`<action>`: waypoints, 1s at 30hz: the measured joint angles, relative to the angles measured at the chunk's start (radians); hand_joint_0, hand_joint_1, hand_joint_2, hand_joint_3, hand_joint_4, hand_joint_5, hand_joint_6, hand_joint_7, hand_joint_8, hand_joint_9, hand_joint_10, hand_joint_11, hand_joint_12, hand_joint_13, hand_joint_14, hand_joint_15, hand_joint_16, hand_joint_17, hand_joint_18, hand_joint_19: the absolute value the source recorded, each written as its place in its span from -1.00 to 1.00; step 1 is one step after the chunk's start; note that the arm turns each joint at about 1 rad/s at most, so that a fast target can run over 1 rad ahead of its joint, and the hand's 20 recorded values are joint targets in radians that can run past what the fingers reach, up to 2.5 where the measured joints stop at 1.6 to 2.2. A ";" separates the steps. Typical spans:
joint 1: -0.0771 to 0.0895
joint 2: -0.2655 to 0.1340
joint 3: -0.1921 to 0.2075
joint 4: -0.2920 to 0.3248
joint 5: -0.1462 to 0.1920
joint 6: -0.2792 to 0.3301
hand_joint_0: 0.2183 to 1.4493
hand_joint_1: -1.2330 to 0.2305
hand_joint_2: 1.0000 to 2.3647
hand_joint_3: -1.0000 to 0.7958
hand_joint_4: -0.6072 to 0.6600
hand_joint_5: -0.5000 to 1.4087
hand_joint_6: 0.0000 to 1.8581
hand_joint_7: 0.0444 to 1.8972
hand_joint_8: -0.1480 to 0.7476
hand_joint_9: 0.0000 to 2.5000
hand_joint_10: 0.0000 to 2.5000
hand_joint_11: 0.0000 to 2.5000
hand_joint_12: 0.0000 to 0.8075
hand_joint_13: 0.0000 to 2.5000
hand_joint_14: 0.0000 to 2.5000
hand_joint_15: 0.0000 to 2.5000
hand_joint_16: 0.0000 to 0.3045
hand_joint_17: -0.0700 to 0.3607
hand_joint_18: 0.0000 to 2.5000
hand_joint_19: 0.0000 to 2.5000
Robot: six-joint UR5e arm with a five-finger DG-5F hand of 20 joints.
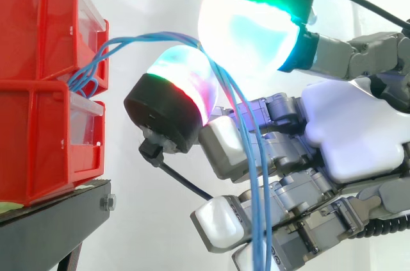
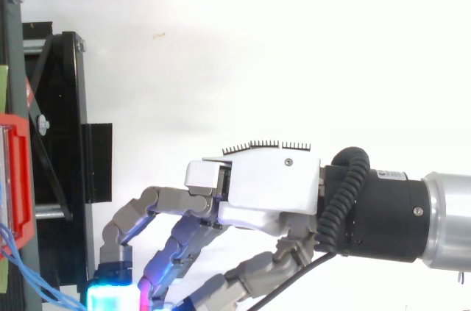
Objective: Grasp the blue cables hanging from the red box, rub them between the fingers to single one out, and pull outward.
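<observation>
— Fingers (image 1: 250, 34) of the grey-and-white robot hand (image 1: 353, 135): what state?

— Curled and closed on the bundle of thin blue cables (image 1: 256, 232). In the side view, 2 glowing pads, white with green, cyan and red, meet tip to tip, and the strands pass between them.

— Where do the cables run from there?

— Leftward they arch up and fan out. They come out where the upper of the 2 stacked red plastic bins (image 1: 38, 27) meets the lower one. On the other side of the pinch they hang down across the lower fingers and run off the bottom edge.

— And around that?

— The bins sit on a black metal stand (image 1: 57, 220) at the left. From above, the hand reaches in from the right, with its fingers bent toward the bins. A white curtain (image 2: 257, 46) hangs behind it all.
</observation>
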State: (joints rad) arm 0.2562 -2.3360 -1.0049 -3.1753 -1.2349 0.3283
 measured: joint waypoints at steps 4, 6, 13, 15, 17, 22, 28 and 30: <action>0.000 0.000 0.000 0.000 0.000 0.000 -0.51 -0.21 -1.00 -0.44 -0.12 -0.62 -0.04 -0.09 -0.09 -0.16 -0.99 -0.52 -0.01 -0.37 -0.99 -0.62 -0.62 -0.07 -0.50 -0.61; 0.000 0.000 0.000 0.000 0.000 0.000 -0.51 -0.21 -1.00 -0.44 -0.12 -0.62 -0.04 -0.10 -0.10 -0.16 -0.99 -0.52 -0.01 -0.38 -0.99 -0.62 -0.62 -0.07 -0.51 -0.60; 0.000 0.000 0.000 0.000 0.000 0.000 -0.60 -0.22 -1.00 -0.44 -0.08 -0.62 -0.06 -0.13 -0.04 -0.20 -0.99 -0.51 0.05 -0.40 -0.99 -0.61 -0.59 -0.02 -0.53 -0.58; 0.000 0.000 0.000 -0.001 0.000 0.000 -0.62 -0.24 -1.00 -0.44 -0.07 -0.63 -0.06 -0.13 -0.04 -0.22 -0.99 -0.51 0.05 -0.40 -0.99 -0.60 -0.58 -0.01 -0.53 -0.57; -0.001 0.000 0.000 -0.006 0.000 0.000 -0.65 -0.25 -1.00 -0.44 -0.06 -0.63 -0.06 -0.15 -0.03 -0.22 -0.99 -0.52 0.06 -0.40 -0.99 -0.60 -0.57 0.01 -0.53 -0.57; -0.004 0.010 -0.001 -0.040 0.000 0.000 -0.68 -0.25 -1.00 -0.44 -0.04 -0.63 -0.06 -0.18 0.00 -0.23 -0.99 -0.51 0.08 -0.40 -0.99 -0.60 -0.56 0.03 -0.51 -0.57; -0.010 0.027 -0.001 -0.098 0.001 0.000 -0.57 -0.27 -1.00 -0.42 -0.07 -0.62 -0.06 -0.13 -0.04 -0.21 -0.99 -0.51 0.01 -0.40 -0.99 -0.60 -0.60 -0.04 -0.53 -0.56; -0.012 0.033 -0.001 -0.110 0.002 0.000 -0.53 -0.27 -1.00 -0.39 -0.08 -0.62 -0.06 -0.11 -0.06 -0.20 -0.99 -0.49 -0.03 -0.40 -0.99 -0.60 -0.62 -0.07 -0.53 -0.57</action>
State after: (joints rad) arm 0.2446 -2.3034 -1.0061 -3.2849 -1.2333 0.3280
